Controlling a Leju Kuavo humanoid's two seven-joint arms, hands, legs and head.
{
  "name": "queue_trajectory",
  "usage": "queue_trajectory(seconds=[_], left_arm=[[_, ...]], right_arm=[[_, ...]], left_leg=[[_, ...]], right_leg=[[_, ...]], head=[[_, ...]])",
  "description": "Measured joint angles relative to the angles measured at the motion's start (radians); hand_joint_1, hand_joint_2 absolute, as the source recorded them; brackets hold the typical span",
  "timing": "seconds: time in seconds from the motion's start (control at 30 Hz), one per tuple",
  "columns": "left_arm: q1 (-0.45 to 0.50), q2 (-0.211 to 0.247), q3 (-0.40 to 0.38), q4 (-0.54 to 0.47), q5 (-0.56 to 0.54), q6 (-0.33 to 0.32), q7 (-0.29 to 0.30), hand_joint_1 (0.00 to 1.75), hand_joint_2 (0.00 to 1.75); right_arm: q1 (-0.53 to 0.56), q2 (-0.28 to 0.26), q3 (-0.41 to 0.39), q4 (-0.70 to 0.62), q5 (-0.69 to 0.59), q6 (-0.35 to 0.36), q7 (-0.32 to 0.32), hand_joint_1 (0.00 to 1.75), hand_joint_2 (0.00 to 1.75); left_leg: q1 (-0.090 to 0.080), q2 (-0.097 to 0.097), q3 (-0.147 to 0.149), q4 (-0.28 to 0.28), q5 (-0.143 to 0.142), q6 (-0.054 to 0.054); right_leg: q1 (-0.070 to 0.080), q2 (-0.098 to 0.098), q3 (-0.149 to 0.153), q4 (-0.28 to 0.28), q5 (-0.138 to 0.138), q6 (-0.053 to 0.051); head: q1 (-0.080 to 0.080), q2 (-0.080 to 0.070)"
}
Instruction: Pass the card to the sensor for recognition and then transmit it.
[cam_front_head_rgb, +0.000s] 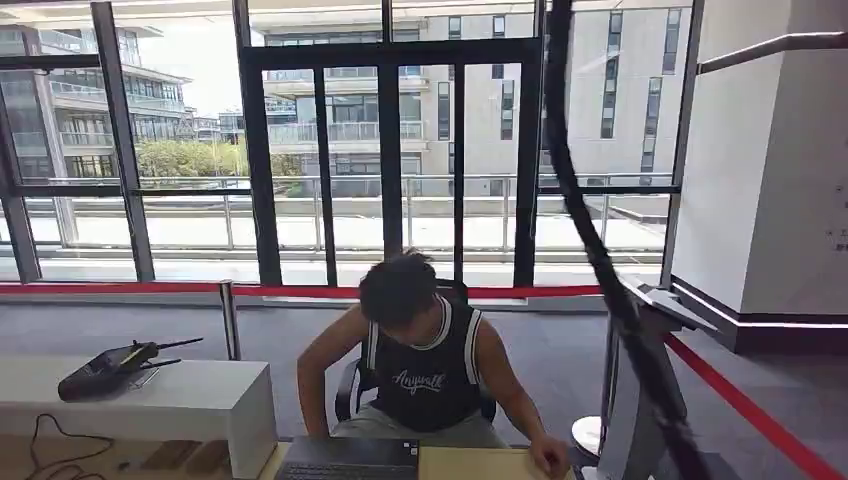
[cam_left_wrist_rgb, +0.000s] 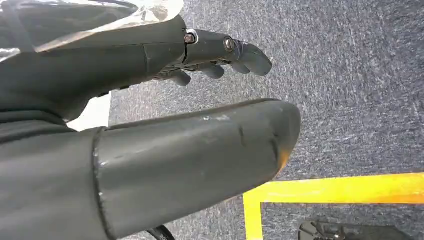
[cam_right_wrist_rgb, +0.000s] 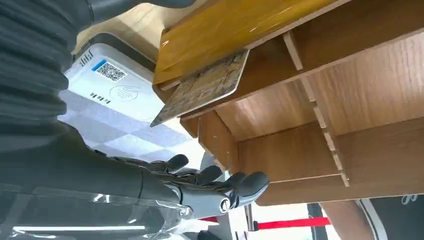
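Here, card (cam_right_wrist_rgb: 205, 87) in wooden rack (cam_right_wrist_rgb: 320, 100) slot; reader (cam_right_wrist_rgb: 120, 100) beside

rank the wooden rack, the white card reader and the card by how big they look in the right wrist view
1. wooden rack, spreading across most of the picture
2. white card reader, partly hidden by the right hand
3. card, the smallest

The card lies nearer the camera than the reader, so their true sizes stay unsure.

A person (cam_front_head_rgb: 425, 365) sits bent over a wooden desk (cam_front_head_rgb: 480, 464).
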Motion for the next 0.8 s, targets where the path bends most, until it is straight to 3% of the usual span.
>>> queue_trajectory(seconds=[0.23, 0.27, 0.3, 0.33, 0.37, 0.8], left_arm=[[0.000, 0.000, -0.001, 0.000, 0.002, 0.000, 0.001, 0.00, 0.00], [0.000, 0.000, -0.001, 0.000, 0.002, 0.000, 0.001, 0.00, 0.00], [0.000, 0.000, -0.001, 0.000, 0.002, 0.000, 0.001, 0.00, 0.00], [0.000, 0.000, -0.002, 0.000, 0.002, 0.000, 0.000, 0.00, 0.00], [0.000, 0.000, -0.002, 0.000, 0.002, 0.000, 0.000, 0.00, 0.00], [0.000, 0.000, -0.020, 0.000, -0.005, -0.005, 0.001, 0.00, 0.00]], right_arm=[[0.000, -0.004, -0.004, 0.000, 0.000, 0.000, 0.000, 0.00, 1.75], [0.000, -0.004, -0.004, 0.000, 0.000, 0.000, 0.000, 0.24, 1.75], [0.000, -0.004, -0.004, 0.000, -0.001, 0.000, -0.002, 0.24, 1.75], [0.000, -0.004, -0.004, 0.000, -0.003, 0.000, -0.004, 1.55, 1.75], [0.000, -0.004, -0.004, 0.000, -0.008, 0.000, -0.007, 1.69, 1.75], [0.002, -0.004, -0.006, 0.000, -0.021, -0.001, -0.018, 1.75, 1.75]], left_leg=[[0.000, 0.000, 0.000, 0.000, 0.000, 0.000], [0.000, 0.000, 0.000, 0.000, 0.000, 0.000], [0.000, 0.000, 0.000, 0.000, 0.000, 0.000], [0.000, 0.000, 0.000, 0.000, 0.000, 0.000], [0.000, 0.000, 0.000, 0.000, 0.000, 0.000], [0.000, 0.000, 0.000, 0.000, 0.000, 0.000]], right_leg=[[0.000, 0.000, 0.000, 0.000, 0.000, 0.000], [0.000, 0.000, 0.000, 0.000, 0.000, 0.000], [0.000, 0.000, 0.000, 0.000, 0.000, 0.000], [0.000, 0.000, 0.000, 0.000, 0.000, 0.000], [0.000, 0.000, 0.000, 0.000, 0.000, 0.000], [0.000, 0.000, 0.000, 0.000, 0.000, 0.000]], head=[[0.000, 0.000], [0.000, 0.000], [0.000, 0.000], [0.000, 0.000], [0.000, 0.000], [0.000, 0.000]])
